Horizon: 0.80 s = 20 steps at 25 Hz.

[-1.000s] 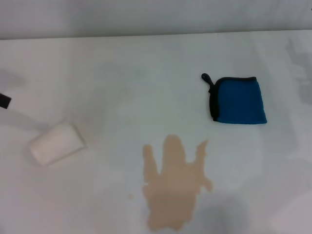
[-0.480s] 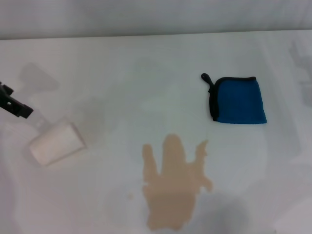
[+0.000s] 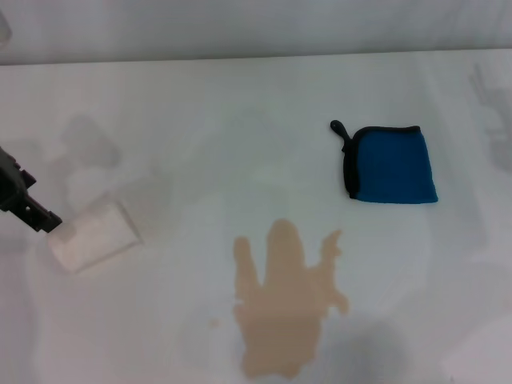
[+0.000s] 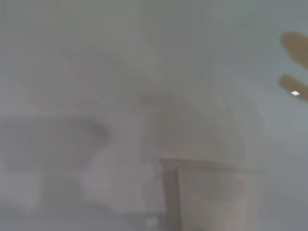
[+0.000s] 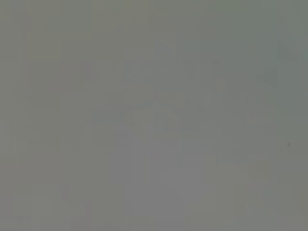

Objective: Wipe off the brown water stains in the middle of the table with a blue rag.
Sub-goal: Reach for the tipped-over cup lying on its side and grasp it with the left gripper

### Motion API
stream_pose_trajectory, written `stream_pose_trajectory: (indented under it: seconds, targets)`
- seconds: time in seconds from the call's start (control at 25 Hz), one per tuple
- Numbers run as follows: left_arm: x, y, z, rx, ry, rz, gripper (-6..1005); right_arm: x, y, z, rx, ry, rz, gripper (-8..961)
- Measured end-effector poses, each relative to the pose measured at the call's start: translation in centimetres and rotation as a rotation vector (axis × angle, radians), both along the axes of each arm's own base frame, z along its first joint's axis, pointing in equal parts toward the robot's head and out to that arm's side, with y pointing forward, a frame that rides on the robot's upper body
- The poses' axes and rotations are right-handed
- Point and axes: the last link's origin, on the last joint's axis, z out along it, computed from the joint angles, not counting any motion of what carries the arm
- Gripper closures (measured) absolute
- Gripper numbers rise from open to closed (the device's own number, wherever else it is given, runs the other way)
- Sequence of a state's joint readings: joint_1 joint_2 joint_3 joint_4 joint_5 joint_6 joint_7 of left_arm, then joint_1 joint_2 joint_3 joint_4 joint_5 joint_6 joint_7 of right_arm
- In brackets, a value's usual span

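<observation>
Brown water stains [image 3: 285, 306] sitting on white table [image 3: 240, 120] | blue rag [image 3: 392, 165] lying apart | I'm seeing left gripper [image 3: 32, 210] near paper cup [image 3: 92, 235], fingers open.

Rag [image 3: 391, 166] far right; stains [image 3: 286, 300] near centre; cup [image 3: 92, 236] left.

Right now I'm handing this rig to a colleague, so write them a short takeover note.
Left gripper: at the table's left edge, right by the tipped white paper cup; fingers open.
Right gripper: not in view.
Blue rag: folded, untouched, lying on the table at far right, apart from the spill.
Brown water stains: one puddle near the front middle, unwiped.
Done: nothing of the wiping.
Left: pick up the rag, wipe the puddle.
</observation>
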<state>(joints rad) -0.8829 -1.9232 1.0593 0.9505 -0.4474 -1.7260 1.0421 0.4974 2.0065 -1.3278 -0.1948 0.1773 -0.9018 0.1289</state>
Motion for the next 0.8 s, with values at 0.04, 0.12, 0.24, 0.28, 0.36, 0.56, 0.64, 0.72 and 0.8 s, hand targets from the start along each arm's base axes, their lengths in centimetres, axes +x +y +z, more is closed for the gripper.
stream_pose_trajectory:
  seconds: [0.04, 0.12, 0.24, 0.28, 0.36, 0.56, 0.64, 0.72, 0.8]
  targets:
    - [-0.1, 0.1, -0.2, 0.007, 0.012, -0.005, 115, 0.0, 0.1, 0.0, -0.001, 0.000, -0.001, 119]
    - [-0.2, 0.4, -0.8, 0.025, 0.035, -0.026, 115, -0.1, 0.2, -0.1, -0.004, 0.001, -0.004, 119]
    - [0.0, 0.5, -1.8, 0.025, 0.043, -0.060, 116, -0.1, 0.3, 0.0, -0.002, 0.003, -0.006, 119]
    - [0.2, 0.6, -2.4, 0.019, 0.043, -0.082, 116, -0.1, 0.3, 0.0, 0.001, 0.004, -0.006, 119]
    - [0.4, 0.6, -2.7, 0.016, 0.039, -0.095, 116, -0.1, 0.5, 0.3, 0.015, 0.011, -0.009, 119]
    - [1.2, 0.5, -3.4, -0.010, 0.033, -0.114, 115, 0.0, 0.6, 0.8, 0.030, 0.015, -0.017, 119]
    - [1.4, 0.4, -3.7, -0.027, 0.042, -0.118, 115, 0.1, 0.7, 1.0, 0.032, 0.013, -0.020, 120]
    - [1.5, 0.2, -4.0, -0.050, 0.055, -0.123, 115, 0.1, 0.8, 1.3, 0.035, 0.010, -0.019, 120]
    - [1.7, 0.0, -4.2, -0.069, 0.068, -0.127, 115, 0.1, 0.9, 1.5, 0.036, 0.006, -0.019, 120]
